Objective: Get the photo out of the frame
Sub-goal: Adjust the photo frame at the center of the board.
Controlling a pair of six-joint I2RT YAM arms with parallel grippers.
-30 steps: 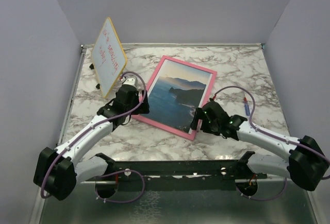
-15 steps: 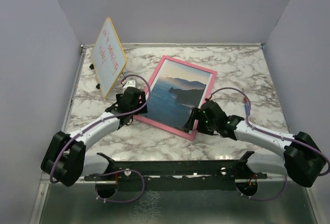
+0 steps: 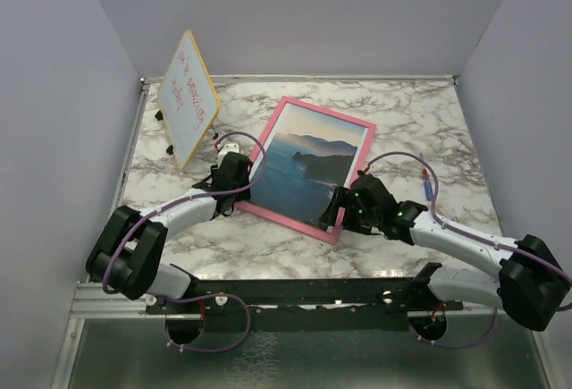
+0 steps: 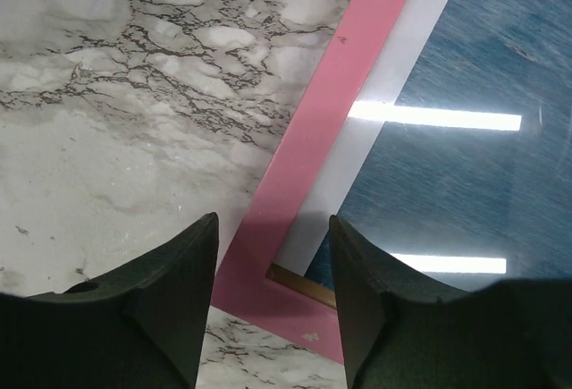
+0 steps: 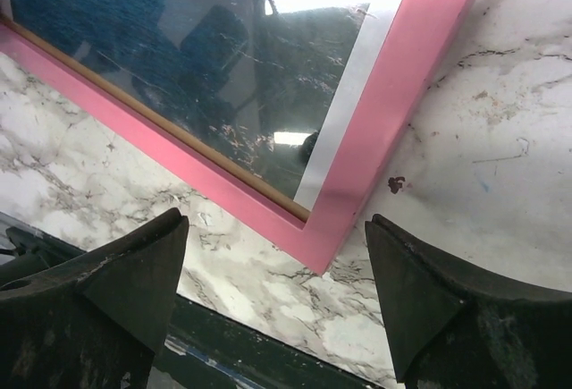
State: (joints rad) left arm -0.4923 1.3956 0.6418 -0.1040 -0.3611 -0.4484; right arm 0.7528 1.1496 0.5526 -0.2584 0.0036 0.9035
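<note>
The frame (image 3: pixel 295 223), pink-edged, lies face up and askew on the marble table, with the photo (image 3: pixel 308 167) of a dark headland over blue sea inside it under glass. My left gripper (image 3: pixel 243 181) is low at the frame's near-left corner. In the left wrist view its fingers (image 4: pixel 273 221) stand apart astride the pink border (image 4: pixel 357 49), one over marble, one over the photo (image 4: pixel 465 58). My right gripper (image 3: pixel 338 212) hovers at the near-right corner. In the right wrist view it (image 5: pixel 275 219) is wide open over the pink corner (image 5: pixel 420 76) and the photo (image 5: pixel 179 40).
A yellow-edged whiteboard (image 3: pixel 189 96) with red writing stands tilted at the back left, close behind the left arm. A small blue pen-like thing (image 3: pixel 430 187) lies right of the frame. Grey walls close in three sides; the dark rail runs along the near edge.
The left arm has stretched forward and lower toward the frame's near-left corner, and its fingers have narrowed. The right gripper has edged slightly toward the near-right corner.
</note>
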